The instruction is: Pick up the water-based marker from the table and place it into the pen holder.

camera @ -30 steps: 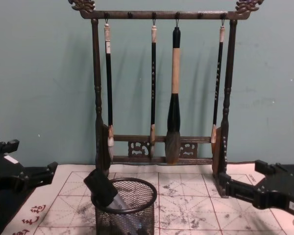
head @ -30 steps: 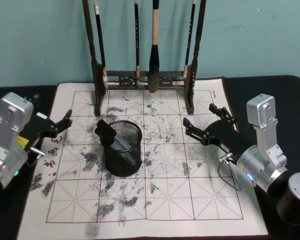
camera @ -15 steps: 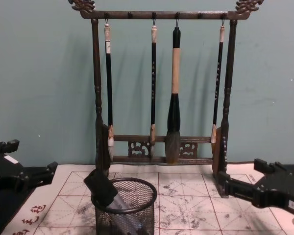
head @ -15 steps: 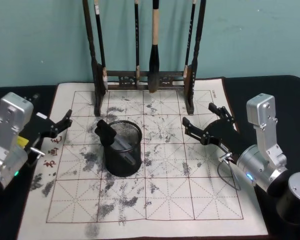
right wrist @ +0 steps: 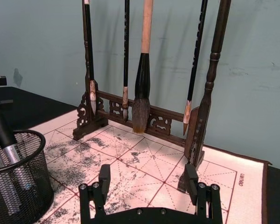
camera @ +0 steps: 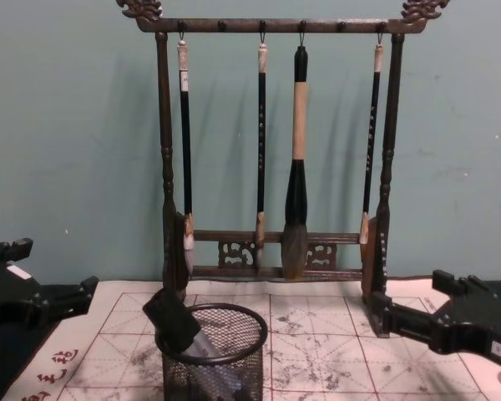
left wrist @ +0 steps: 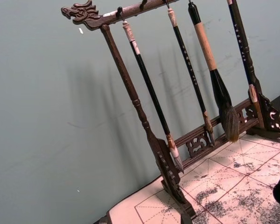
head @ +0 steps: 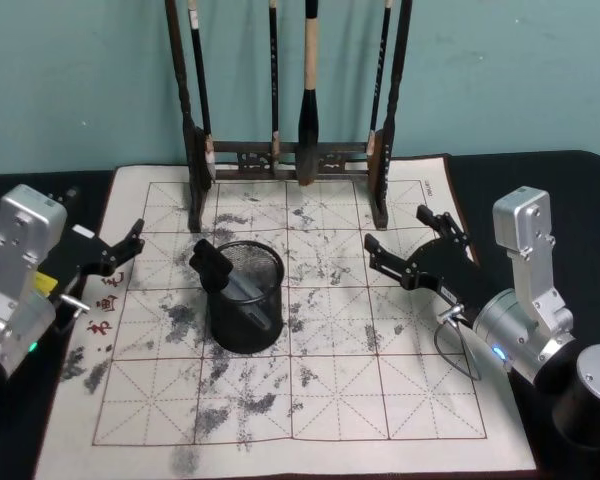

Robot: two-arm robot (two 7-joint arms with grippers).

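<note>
The black-capped, grey-barrelled water-based marker (head: 223,274) already leans inside the round black wire-mesh pen holder (head: 246,310), which stands on the white red-gridded calligraphy mat (head: 340,400) covering the dark desk (head: 570,180); the placing looks done. The left claw (head: 117,249) hangs spread and empty near the mat's left edge; the right claw (head: 418,246) hangs spread and empty right of the holder, well apart from it. The risks are few: a careless arm sweep could tip the light holder, or strike the tall dark wooden brush rack (head: 292,150) behind it; the marker's lean could shift.
</note>
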